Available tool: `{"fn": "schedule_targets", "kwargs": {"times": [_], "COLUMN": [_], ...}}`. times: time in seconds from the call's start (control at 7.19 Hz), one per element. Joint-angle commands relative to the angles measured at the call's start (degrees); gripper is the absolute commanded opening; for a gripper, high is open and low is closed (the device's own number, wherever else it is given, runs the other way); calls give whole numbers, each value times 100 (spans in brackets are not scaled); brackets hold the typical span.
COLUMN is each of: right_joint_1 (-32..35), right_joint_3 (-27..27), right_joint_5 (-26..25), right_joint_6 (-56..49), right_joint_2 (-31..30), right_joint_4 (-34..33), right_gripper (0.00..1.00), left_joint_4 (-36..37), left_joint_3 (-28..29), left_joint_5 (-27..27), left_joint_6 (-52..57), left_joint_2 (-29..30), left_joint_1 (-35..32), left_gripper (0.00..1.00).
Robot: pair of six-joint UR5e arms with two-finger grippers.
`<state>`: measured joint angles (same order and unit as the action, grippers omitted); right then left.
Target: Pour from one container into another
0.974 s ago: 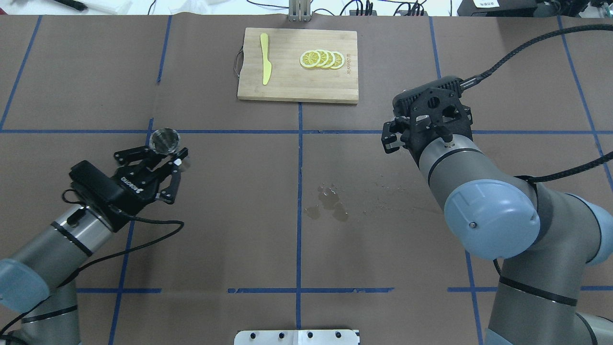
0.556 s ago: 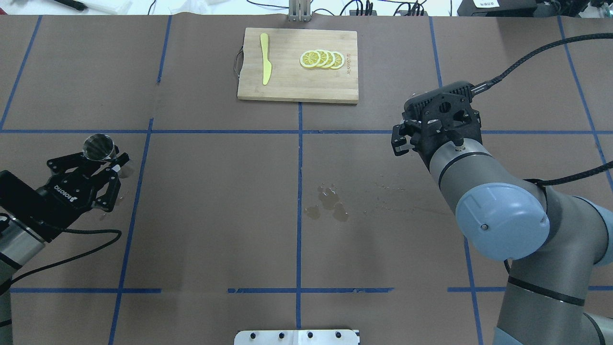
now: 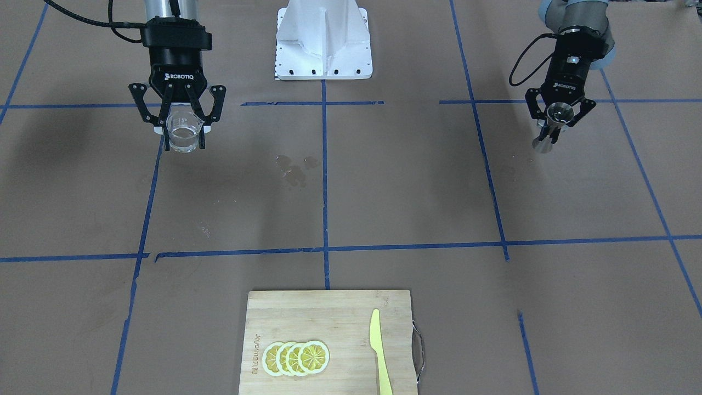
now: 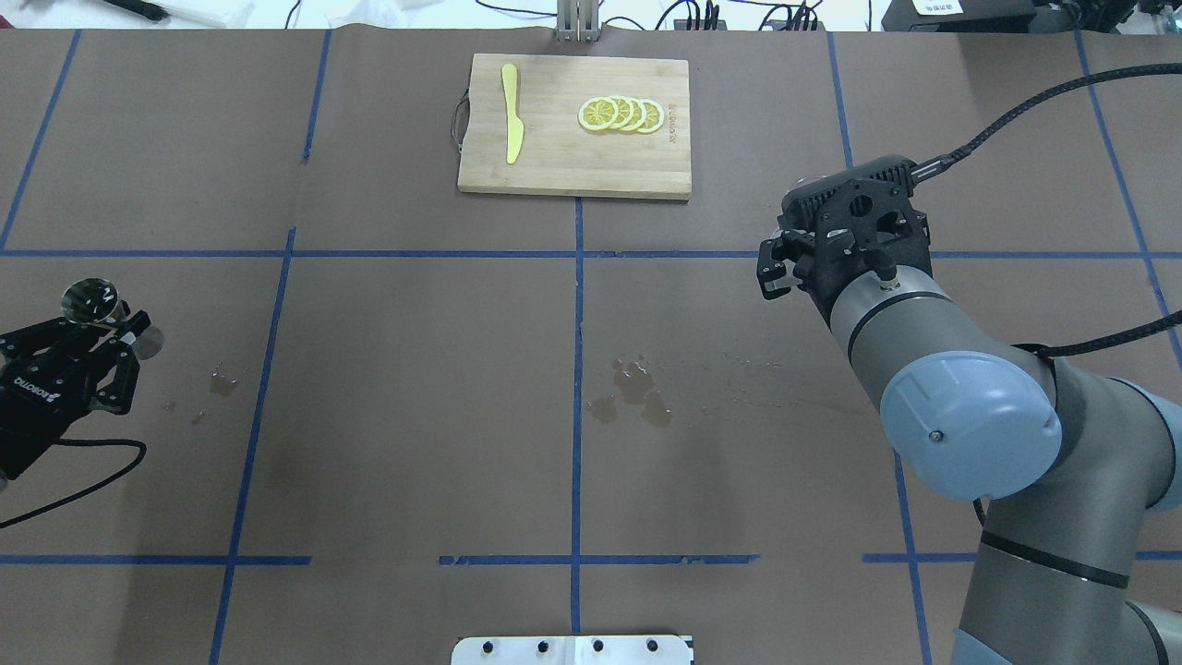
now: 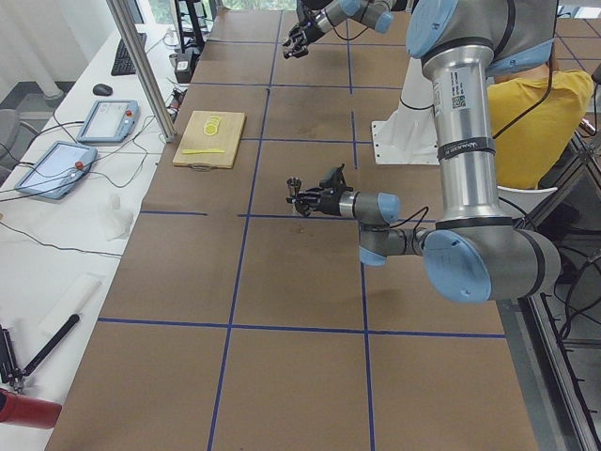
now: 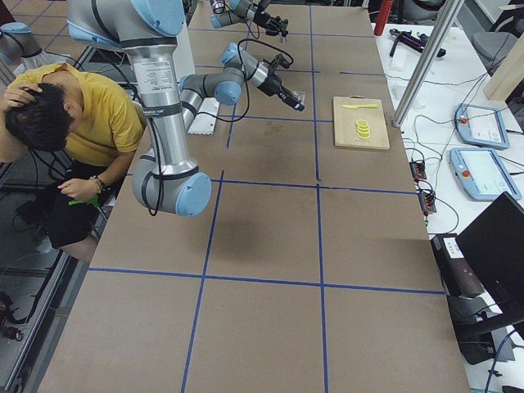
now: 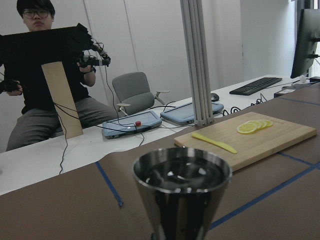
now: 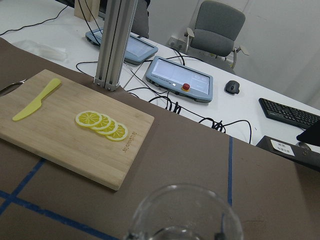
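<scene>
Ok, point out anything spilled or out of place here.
Spilled liquid: wet patches darken the table cover near its centre, and smaller drops lie near the steel jigger. The glass cup is held upright; nothing else looks off.

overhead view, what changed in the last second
The left pincer, shut on the jigger, carried it left, nearly out of view. Small drops show where it passed. The right pincer, holding the glass cup, drifted slightly right. The cutting board, knife, lemon slices and central wet patch stayed put.
</scene>
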<state>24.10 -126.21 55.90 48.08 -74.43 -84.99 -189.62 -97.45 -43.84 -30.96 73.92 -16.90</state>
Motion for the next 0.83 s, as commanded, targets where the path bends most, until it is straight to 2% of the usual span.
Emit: {"fn": "schedule_targets", "kwargs": {"times": [0.0, 0.14, 0.56, 0.7], "right_joint_1": [-2, -2, -2, -2], "right_joint_3": [0, 0, 0, 0], "right_joint_5": [9, 0, 9, 9], "right_joint_6": [0, 0, -9, 0], "right_joint_2": [16, 16, 16, 25], "right_joint_4": [0, 9, 18, 9], "right_gripper": [0, 0, 0, 0], "left_joint_4": [-5, 4, 240, 259], "left_joint_3": [409, 437, 594, 726], "left_joint_5": [174, 304, 1321, 1456], "left_joint_6": [-1223, -1246, -1255, -1394], "left_joint_2": [-53, -53, 174, 201], "left_joint_1": [72, 142, 773, 923], "left_gripper": [0, 0, 0, 0]}}
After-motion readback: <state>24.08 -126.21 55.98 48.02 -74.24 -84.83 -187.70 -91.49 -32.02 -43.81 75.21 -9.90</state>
